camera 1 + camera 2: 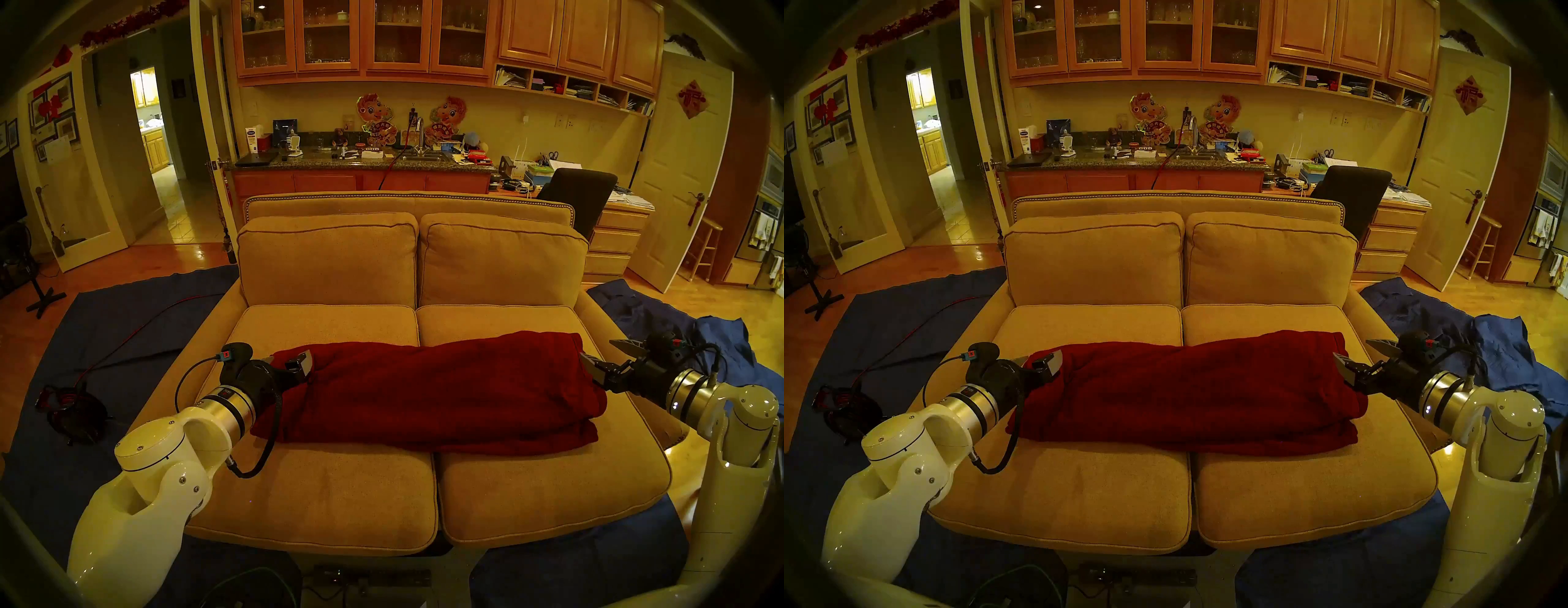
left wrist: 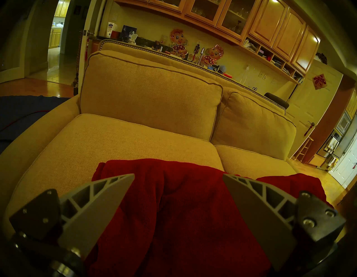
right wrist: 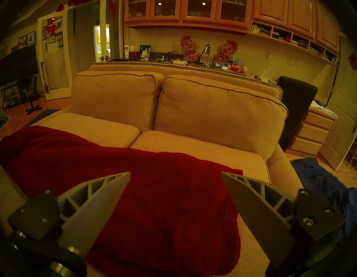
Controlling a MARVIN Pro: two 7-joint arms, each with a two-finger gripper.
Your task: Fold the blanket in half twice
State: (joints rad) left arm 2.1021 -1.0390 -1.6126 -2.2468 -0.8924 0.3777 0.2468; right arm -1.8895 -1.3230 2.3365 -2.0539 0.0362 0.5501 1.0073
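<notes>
The maroon blanket [image 1: 424, 390] [image 1: 1187, 395] lies as a long, layered band across both seat cushions of the tan sofa [image 1: 339, 488], its near edge showing stacked layers. My left gripper [image 1: 288, 363] [image 1: 1037, 363] is open above the blanket's left end, and the left wrist view shows the blanket [image 2: 183, 212] beneath the spread fingers of that gripper [image 2: 178, 176]. My right gripper [image 1: 596, 348] [image 1: 1351, 348] is open at the right end, over the blanket's corner [image 3: 164, 193]; the right wrist view shows the gripper [image 3: 175, 173] with nothing between its fingers.
Two back cushions [image 1: 326, 259] stand behind the seat. Dark blue cloths [image 1: 679, 339] cover the floor on both sides of the sofa. A red cable and a black device [image 1: 68, 403] lie on the floor at left. A counter and black chair [image 1: 577, 191] stand behind.
</notes>
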